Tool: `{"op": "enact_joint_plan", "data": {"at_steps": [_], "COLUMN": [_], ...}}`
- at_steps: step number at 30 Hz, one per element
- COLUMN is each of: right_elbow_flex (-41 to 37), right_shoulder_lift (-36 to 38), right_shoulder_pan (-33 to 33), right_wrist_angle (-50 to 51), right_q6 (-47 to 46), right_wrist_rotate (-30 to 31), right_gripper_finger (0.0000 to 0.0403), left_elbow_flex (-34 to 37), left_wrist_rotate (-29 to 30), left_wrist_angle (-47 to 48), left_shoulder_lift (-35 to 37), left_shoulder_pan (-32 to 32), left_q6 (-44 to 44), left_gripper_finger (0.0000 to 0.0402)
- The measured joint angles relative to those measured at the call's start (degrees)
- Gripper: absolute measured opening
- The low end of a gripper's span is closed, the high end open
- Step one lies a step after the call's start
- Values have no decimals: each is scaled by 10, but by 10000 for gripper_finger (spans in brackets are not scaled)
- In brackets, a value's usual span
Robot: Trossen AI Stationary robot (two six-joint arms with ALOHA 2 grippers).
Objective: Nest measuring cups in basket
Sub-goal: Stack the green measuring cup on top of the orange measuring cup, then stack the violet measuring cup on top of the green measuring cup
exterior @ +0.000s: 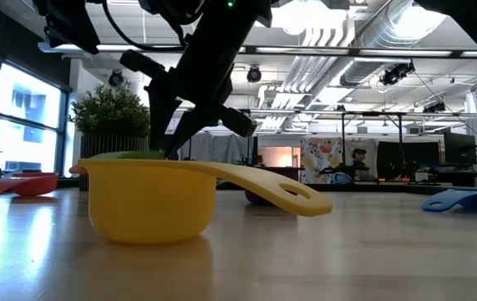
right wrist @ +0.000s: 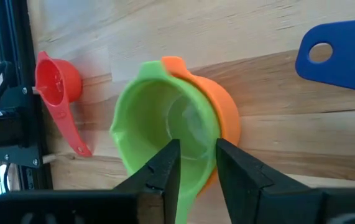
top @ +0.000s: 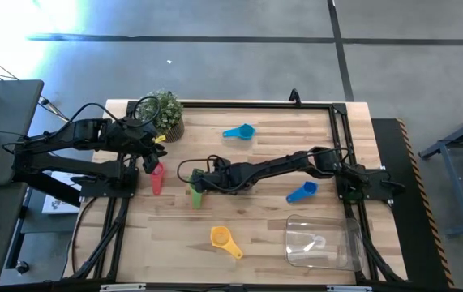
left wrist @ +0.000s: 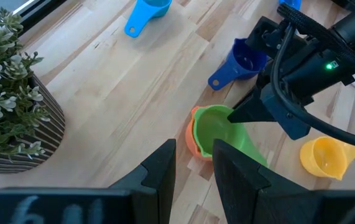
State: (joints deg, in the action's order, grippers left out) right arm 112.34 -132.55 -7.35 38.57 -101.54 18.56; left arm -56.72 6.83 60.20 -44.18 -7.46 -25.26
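Observation:
A green measuring cup (right wrist: 158, 124) sits in an orange cup (right wrist: 225, 112) on the table, left of centre (top: 196, 197). My right gripper (right wrist: 196, 171) is down on the green cup's rim. My left gripper (left wrist: 193, 171) hangs open and empty by the plant, above a pink cup (top: 156, 178) lying on the table. A teal cup (top: 241, 131) lies far centre, a blue cup (top: 302, 192) to the right and a yellow cup (top: 225, 239) near the front. The clear basket (top: 322, 242) stands at the front right. My right gripper has the green cup's side wall (right wrist: 209, 144) between its fingers, one finger inside the bowl and one outside. The fingers come from above, pointing down. The green cup rests in the orange cup, shifted to one side. Whether the orange wall is also between the fingers, I cannot tell.
A potted plant (top: 165, 113) stands at the far left of the table, close to my left gripper. Black rails run along the table's left and right sides. Bare wood lies between the yellow cup and the nested pair.

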Motion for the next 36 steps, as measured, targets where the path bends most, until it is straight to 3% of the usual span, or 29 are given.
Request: {"op": "enact_joint_plan", "data": {"at_steps": [15,21,27,36], "right_elbow_flex": [5,5,5,5], "right_shoulder_lift": [12,27,81,177], "right_shoulder_pan": [-49,-80,-76,-28], "right_wrist_angle": [-34,-30,64,239], "right_q6": [44,100,155,297], "right_wrist_rotate": [-25,43,109,81], "right_gripper_finger": [99,99,99,99], "left_elbow_flex": [0,0,0,0], "left_wrist_rotate": [-1,-31,-32,-32], "left_wrist_angle": [2,6,6,4], "left_shoulder_lift": [0,0,0,-1], "left_shoulder_pan": [0,0,0,0], "left_q6": [12,20,20,-16], "left_gripper_finger": [97,97,97,97]}}
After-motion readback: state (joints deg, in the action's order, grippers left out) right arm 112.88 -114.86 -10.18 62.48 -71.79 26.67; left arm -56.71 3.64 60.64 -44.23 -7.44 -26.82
